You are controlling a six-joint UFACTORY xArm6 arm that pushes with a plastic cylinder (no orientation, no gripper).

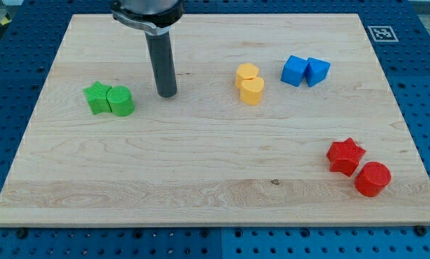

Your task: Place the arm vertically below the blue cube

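my tip is resting on the wooden board in the view's upper left part, just to the right of the green pair. there are no jaws on this arm to be released or clenched — it is ending in a plain dark rod, and it is grasping nothing.

the blue cube is sitting near the view's top right, touching a blue wedge-like block on its right. my tip is standing well apart from it, far off to the view's left and slightly lower.

a green star and a green cylinder are lying side by side, touching. two yellow blocks — a hexagon-like one and a heart just beneath it — are sitting between my tip and the blue pair. a red star and a red cylinder are lying together at the view's lower right.
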